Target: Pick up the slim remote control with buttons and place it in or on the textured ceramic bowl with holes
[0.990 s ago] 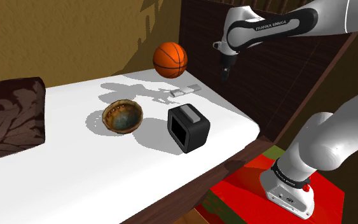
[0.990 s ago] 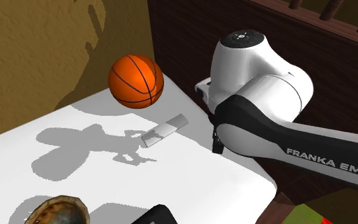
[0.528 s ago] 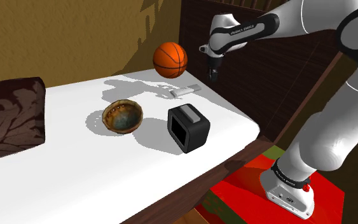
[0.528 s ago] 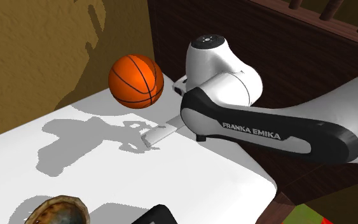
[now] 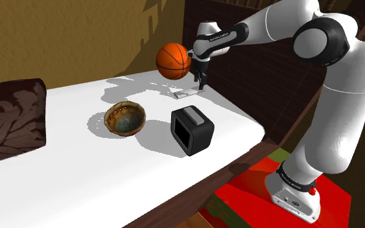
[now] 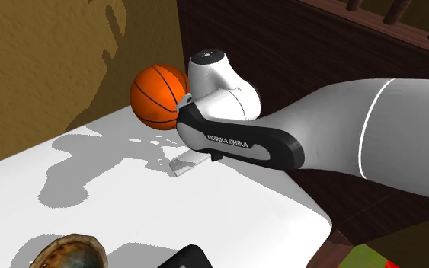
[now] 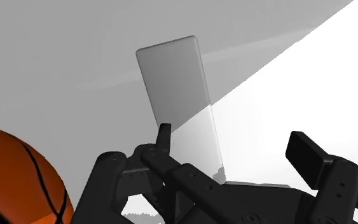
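Slim pale-grey flat remote control (image 7: pixel 177 95) lies on the white tabletop (image 5: pixel 109 168) near the far edge, just beside the orange basketball (image 5: pixel 174 60); it's rendered plain, no buttons discernible. The black two-finger gripper (image 7: pixel 234 140) hangs right over its near end, pointing down. Key relation, from the wrist view: the remote's long axis runs away from the hand, roughly square to the line between the two fingers, so the jaws straddle its narrow width, which is the orientation a pinch wants. It isn't centred, though. The slab sits close to the finger on the basketball side, with a wide gap to the other finger. Jaws are spread wide, nothing held, and I see no contact with the remote; the shoulder view puts the fingertips (image 5: pixel 200 85) just above it, though I can't be certain of the gap. My read: grasp not started, and the next move is a short descent plus a small sideways trim to centre the slab before closing. The ball is near enough that the finger on that side could nudge it. The target, a brown-rimmed round bowl with a blue-green glazed inside (image 5: pixel 125 119), sits well apart toward the shoulder view's lower left, with a black rounded box (image 5: pixel 194 131) standing near it on the same tabletop.
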{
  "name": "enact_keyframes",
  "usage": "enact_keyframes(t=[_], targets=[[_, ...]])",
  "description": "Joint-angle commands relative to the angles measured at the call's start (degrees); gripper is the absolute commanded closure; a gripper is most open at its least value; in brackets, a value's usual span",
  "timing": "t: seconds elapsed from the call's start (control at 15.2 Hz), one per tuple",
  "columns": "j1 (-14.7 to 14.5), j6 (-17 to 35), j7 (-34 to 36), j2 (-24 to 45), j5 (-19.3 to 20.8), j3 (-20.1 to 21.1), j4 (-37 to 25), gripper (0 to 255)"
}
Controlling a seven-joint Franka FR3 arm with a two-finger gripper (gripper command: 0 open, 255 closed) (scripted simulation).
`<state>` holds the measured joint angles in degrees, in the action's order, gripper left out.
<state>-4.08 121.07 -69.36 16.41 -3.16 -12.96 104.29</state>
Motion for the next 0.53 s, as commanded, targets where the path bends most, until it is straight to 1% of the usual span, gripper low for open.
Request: enact_keyframes(t=[0.0,0.07,0.13,0.46], targets=[[0.4,0.0,-3.9,4.7,-1.2,1.2,-4.9,0],[0.7,-0.2,-5.6,6.8,-1.6,1.8,-7.2,0],[0.7,-0.2,-5.9,7.1,-1.6,1.9,-7.6,0],[0.9,2.9,-6.2,8.9,-2.1,2.1,-6.2,0]])
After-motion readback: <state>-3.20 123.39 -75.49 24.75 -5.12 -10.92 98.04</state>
